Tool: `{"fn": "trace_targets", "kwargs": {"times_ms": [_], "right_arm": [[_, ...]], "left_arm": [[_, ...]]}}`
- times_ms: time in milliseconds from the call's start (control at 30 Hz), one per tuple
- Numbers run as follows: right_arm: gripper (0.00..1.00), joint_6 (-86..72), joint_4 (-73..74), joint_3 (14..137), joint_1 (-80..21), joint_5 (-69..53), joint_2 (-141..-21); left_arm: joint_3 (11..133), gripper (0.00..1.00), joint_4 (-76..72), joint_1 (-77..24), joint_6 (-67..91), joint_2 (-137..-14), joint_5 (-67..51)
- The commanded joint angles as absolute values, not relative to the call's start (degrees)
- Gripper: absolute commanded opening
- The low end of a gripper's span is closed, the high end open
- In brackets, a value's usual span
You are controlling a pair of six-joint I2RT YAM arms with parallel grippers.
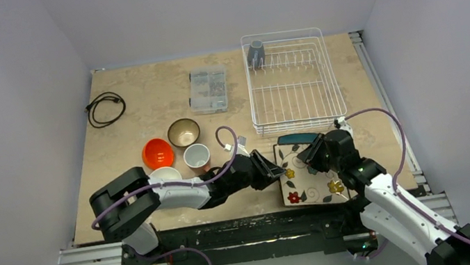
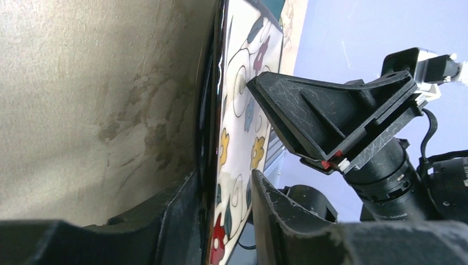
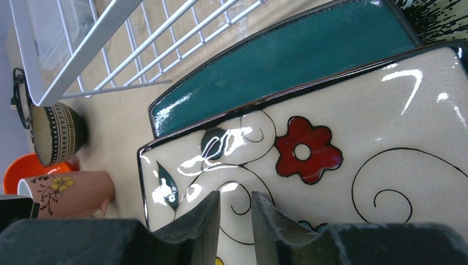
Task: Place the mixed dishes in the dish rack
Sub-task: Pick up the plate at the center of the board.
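- The left arm lies low and stretched to the right along the near side of the tan mottled tabletop [image 1: 141,90], its forearm almost level
- The left gripper [image 2: 223,175] is turned on its side at the left edge of the square cream floral plate [image 1: 307,185]; the rim runs between the two black fingers [image 2: 176,221], and whether they pinch it or only straddle it cannot be told
- The right arm rises from its base at the near right, bent at the elbow, with its wrist over the plate's far side
- The right gripper [image 3: 235,194] points at the glossy face near the far edge; its jaws stand a narrow slit apart with nothing between them
- The floral plate lies partly over the square dark teal plate [image 1: 296,139], both on the table just in front of the white wire dish rack [image 1: 250,88], outside it
- A grey-blue mug [image 1: 255,51] sits in the rack's far left corner
- The orange bowl [image 1: 158,152], brown patterned bowl [image 1: 184,132], white bowl [image 1: 165,174] and salmon-pink mug [image 1: 197,156] cluster on the table left of the plates
- A clear plastic compartment box [image 1: 208,89] sits left of the rack, a coiled black cable [image 1: 105,108] further left
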State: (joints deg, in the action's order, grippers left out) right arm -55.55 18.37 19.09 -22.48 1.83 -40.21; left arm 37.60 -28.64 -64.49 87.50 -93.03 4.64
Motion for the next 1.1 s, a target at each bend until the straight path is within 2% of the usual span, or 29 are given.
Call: {"fn": "trace_targets", "kwargs": {"times_ms": [0,333,567,767,933,1067], "right_arm": [[0.28,-56.5,20.1,16.9,-22.6,0.2,-41.2],[0.28,-56.6,18.9,16.5,-22.6,0.2,-41.7],[0.28,-56.0,19.8,17.6,-22.6,0.4,-41.3],[0.27,-53.3,24.6,21.8,-22.6,4.3,-38.4],[0.29,-49.3,29.2,27.1,-22.6,9.1,-35.1],[0.30,-46.9,28.0,29.8,-22.6,6.7,-33.6]], "left_arm": [[38.0,0.39,-31.8,-64.8,89.4,-94.0,4.4],[41.4,0.37,-31.1,-66.4,88.7,-97.8,3.2],[42.0,0.14,-32.5,-66.4,86.6,-97.1,2.1],[42.3,0.01,-35.1,-66.2,84.8,-94.7,1.2],[43.0,0.00,-39.9,-65.8,84.7,-94.4,-1.7],[44.2,0.00,-40.5,-65.8,83.0,-92.6,-2.8]]}}
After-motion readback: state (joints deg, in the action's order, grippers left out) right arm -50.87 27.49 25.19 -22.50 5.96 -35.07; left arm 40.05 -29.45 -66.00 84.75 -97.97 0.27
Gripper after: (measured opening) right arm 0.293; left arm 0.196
